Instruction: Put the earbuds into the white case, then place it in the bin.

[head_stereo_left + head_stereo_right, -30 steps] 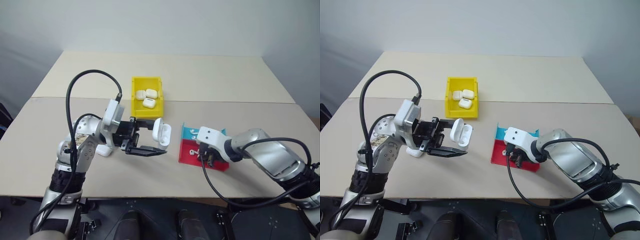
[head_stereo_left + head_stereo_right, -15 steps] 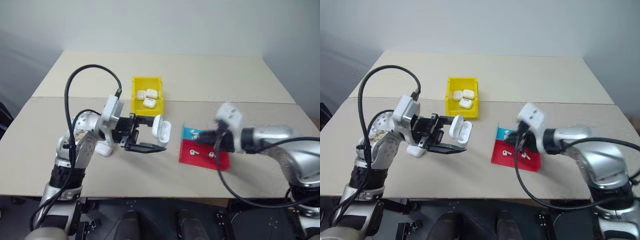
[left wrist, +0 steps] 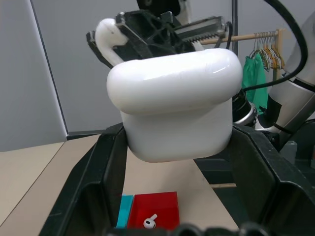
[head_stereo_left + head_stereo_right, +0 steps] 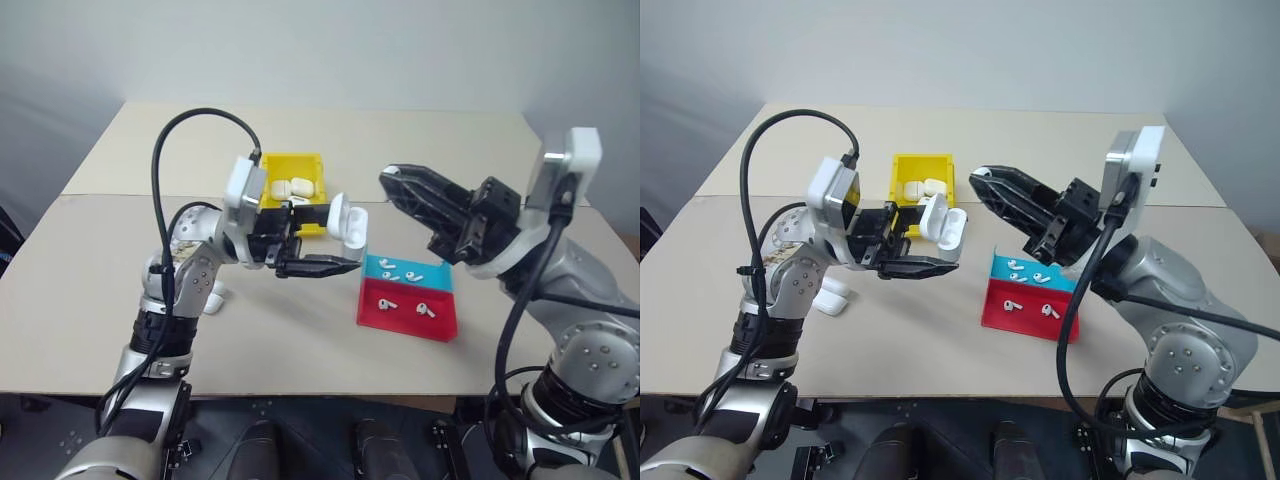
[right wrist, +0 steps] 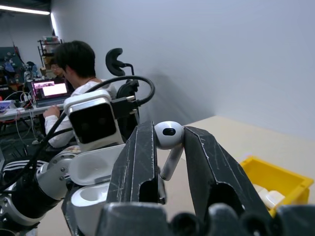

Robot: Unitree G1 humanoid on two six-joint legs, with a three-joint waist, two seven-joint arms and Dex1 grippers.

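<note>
Nearest the robot, the red tray [image 4: 405, 312] lay flat on the counter [image 4: 300, 340] with two loose earbuds [image 4: 425, 310] on it, and the blue tray [image 4: 408, 272] touched its far edge, carrying a few more. A spare white case [image 4: 211, 300] sat on the counter well to the left of the red tray, down by the left arm.

Above and left of the red tray, the left gripper [image 4: 335, 262] held the white case [image 4: 346, 221] in the air, fingers clamped tight on its body, lid flipped open and the mouth turned toward the other arm, a pose that looked meant to offer the sockets up for loading. Above the red tray on the right, the right gripper [image 5: 165, 147] pointed at that open case, its fingers pinched shut on a single earbud [image 5: 168, 136], bulb uppermost and stem hanging between them, probably so the stem could go in first. Gripper and case were near but apart.

Beyond the red tray, to its far left, the yellow bin [image 4: 294, 170] waited on the counter with several closed cases [image 4: 300, 186] inside; the held case was not in it yet.
</note>
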